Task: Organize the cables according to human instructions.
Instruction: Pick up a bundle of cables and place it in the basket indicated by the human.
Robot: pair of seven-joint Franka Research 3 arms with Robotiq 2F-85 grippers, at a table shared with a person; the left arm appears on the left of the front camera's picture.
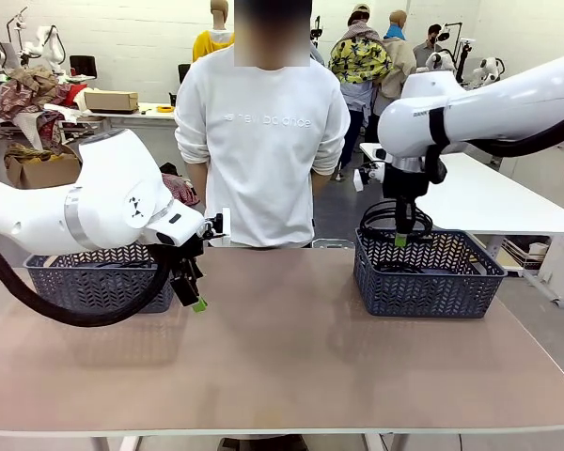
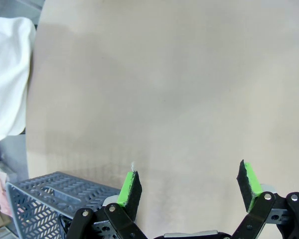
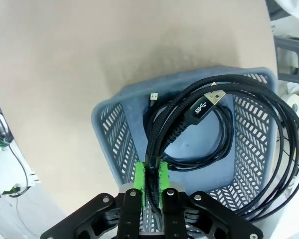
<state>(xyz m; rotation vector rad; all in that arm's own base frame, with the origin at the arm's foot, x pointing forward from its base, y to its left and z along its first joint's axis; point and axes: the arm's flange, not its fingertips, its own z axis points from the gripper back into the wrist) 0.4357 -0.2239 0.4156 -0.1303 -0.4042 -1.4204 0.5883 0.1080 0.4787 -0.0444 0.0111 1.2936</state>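
My right gripper point(image 1: 401, 237) point(image 3: 153, 180) is shut on a coiled black braided cable point(image 1: 383, 215) point(image 3: 189, 112) that hangs over the right grey basket point(image 1: 470, 282) point(image 3: 102, 119). The coil's silver-tipped plug point(image 3: 210, 101) points up, and its loops spread past the basket's far rim. Another thin black cable point(image 3: 199, 160) lies coiled on that basket's floor. My left gripper point(image 1: 193, 296) point(image 2: 189, 185) stands open with nothing between its fingers, low over the bare table point(image 2: 179, 89), beside the left grey basket point(image 1: 85, 280) point(image 2: 40, 199).
A person in a white sweatshirt point(image 1: 261, 141) stands at the far edge of the table between the two baskets, arms down; a white sleeve point(image 2: 7, 74) shows in the left wrist view. A white table point(image 1: 489, 197) stands behind the right basket.
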